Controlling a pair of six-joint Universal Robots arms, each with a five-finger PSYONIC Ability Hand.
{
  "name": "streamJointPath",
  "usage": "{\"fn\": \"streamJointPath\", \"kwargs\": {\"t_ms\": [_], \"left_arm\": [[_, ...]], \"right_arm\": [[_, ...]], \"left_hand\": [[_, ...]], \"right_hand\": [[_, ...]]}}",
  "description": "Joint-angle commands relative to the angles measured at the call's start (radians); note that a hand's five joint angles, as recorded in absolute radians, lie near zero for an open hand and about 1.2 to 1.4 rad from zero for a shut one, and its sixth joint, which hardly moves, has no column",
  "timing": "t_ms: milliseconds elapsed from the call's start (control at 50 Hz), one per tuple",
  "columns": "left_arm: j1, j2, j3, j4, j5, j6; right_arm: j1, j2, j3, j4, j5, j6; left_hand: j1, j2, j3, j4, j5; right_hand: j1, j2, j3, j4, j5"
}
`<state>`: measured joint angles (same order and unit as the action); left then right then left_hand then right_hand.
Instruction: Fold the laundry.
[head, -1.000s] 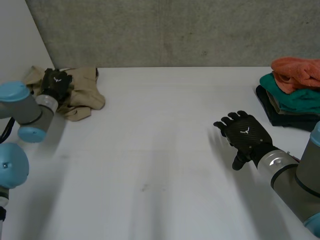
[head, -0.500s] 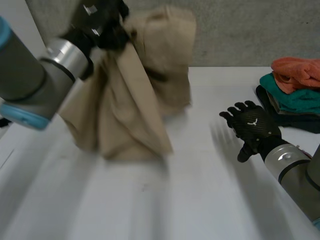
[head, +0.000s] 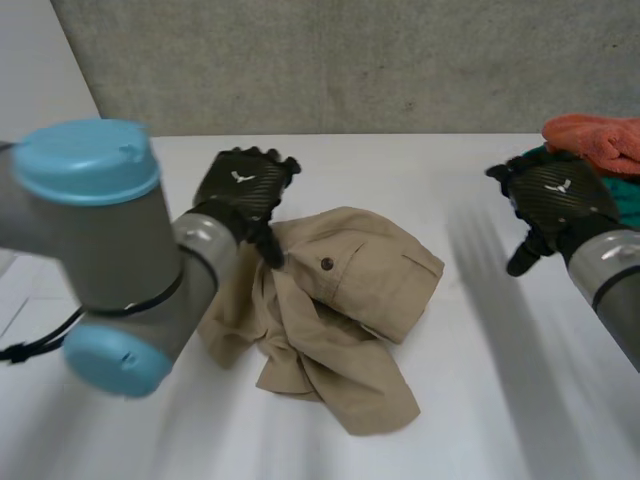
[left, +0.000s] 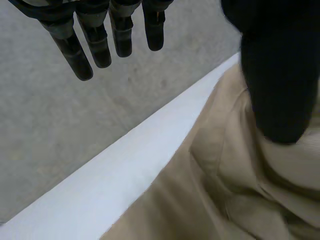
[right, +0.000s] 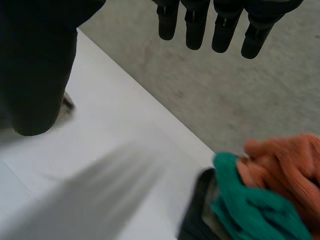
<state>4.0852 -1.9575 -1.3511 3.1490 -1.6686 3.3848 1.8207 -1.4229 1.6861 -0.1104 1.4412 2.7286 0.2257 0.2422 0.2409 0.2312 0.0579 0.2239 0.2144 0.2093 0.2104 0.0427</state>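
Khaki garment (head: 340, 320), lying crumpled near the middle of the white table (head: 400, 170), with a buttoned pocket (head: 345, 270) turned upward and several folds overlapped beneath it. The left hand (head: 243, 185) is shown at the garment's far left edge; its fingers (left: 100, 40) are held straight and clear of the cloth, while the thumb (left: 280, 75) is held over the fabric, and nothing is seen to be pinched, so the hand is read as released. The right hand (head: 555, 200) is shown well apart from the garment, spread and empty, just beside a stack of folded laundry in which an orange towel (right: 285, 165) is laid above a teal cloth (right: 250, 205). Several risks may be judged from this arrangement. Because no waistband or hem is laid out flat, several layers could be caught at once if the heap were seized, and a bundle rather than a single edge would be raised. The nearer left part of the garment is covered in the head view by the left arm (head: 110, 250), so a grasp there would be poorly guided. The finished stack could be toppled if the right hand were swung carelessly.
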Motion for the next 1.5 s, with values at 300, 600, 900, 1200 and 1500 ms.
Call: {"fn": "streamJointPath", "kwargs": {"t_ms": [300, 600, 900, 1200, 1500], "left_arm": [[-0.163, 0.030, -0.442, 0.318, -0.138, -0.015], [-0.158, -0.225, -0.214, 0.347, -0.169, -0.027], [-0.094, 0.328, -0.169, 0.309, -0.097, -0.108], [0.052, 0.434, -0.097, 0.095, 0.049, -0.226], [0.179, -0.148, 0.001, 0.069, 0.109, -0.203]], "right_arm": [[0.299, 0.254, -0.125, 0.108, 0.004, 0.280], [0.338, 0.346, -0.131, -0.136, 0.130, 0.094], [0.321, 0.032, -0.359, -0.002, 0.079, -0.058], [0.256, 0.028, -0.605, 0.186, 0.053, -0.059], [0.270, 0.473, -0.583, 0.144, 0.038, -0.063]], "left_hand": [[0.126, 0.110, 0.111, 0.121, 0.119], [1.171, 1.154, 1.155, 1.165, 1.164], [1.171, 1.154, 1.155, 1.165, 1.164], [1.171, 1.154, 1.155, 1.165, 1.164], [0.829, 0.813, 0.814, 0.824, 0.823]], "right_hand": [[0.081, 0.090, 0.096, 0.095, 0.088], [1.172, 1.182, 1.187, 1.186, 1.179], [1.172, 1.182, 1.187, 1.186, 1.179], [1.172, 1.182, 1.187, 1.186, 1.179], [0.964, 0.973, 0.978, 0.977, 0.970]]}}
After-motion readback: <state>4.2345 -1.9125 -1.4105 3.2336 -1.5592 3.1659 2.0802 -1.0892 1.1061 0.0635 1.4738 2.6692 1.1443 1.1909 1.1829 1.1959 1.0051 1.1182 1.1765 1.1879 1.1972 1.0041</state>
